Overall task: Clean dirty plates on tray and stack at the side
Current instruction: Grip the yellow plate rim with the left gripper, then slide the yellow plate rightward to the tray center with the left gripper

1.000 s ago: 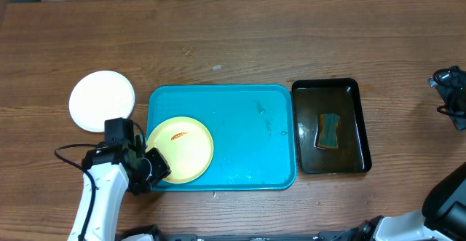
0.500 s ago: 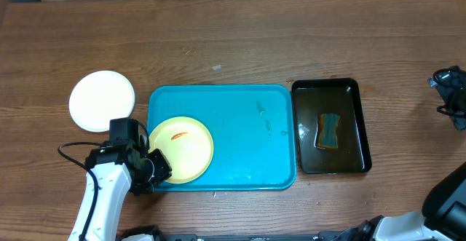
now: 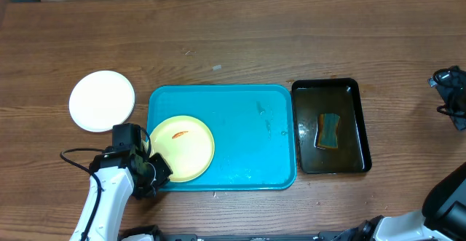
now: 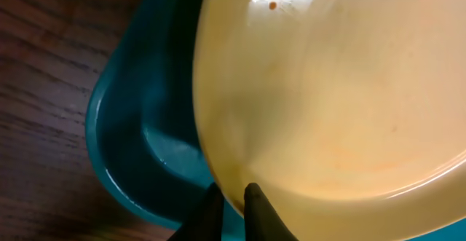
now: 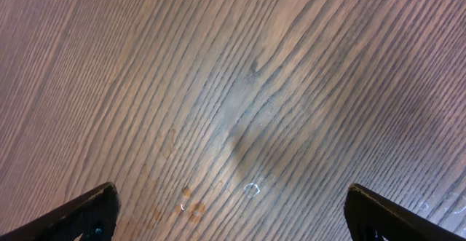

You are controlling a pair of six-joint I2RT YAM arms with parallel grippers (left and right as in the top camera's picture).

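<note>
A pale yellow plate [image 3: 182, 148] with an orange-red smear lies on the left part of the turquoise tray [image 3: 247, 135]. My left gripper [image 3: 156, 171] is at the tray's front left corner, shut on the plate's near rim. The left wrist view shows its fingers [image 4: 233, 201] pinching the yellow plate [image 4: 342, 103] over the tray corner [image 4: 138, 146]. A white plate [image 3: 102, 100] lies on the table left of the tray; whether it is a stack I cannot tell. My right gripper [image 3: 450, 88] is at the far right edge, open [image 5: 233, 206] over bare wood.
A black basin of dark water [image 3: 331, 127] with a sponge [image 3: 329, 130] in it stands right of the tray. A cable [image 3: 69, 157] loops by the left arm. Small stains mark the wood under the right gripper [image 5: 191, 206].
My left arm has shifted slightly toward the front and right, still holding the plate's rim. The yellow plate has edged a little to the right. The right arm has not moved.
</note>
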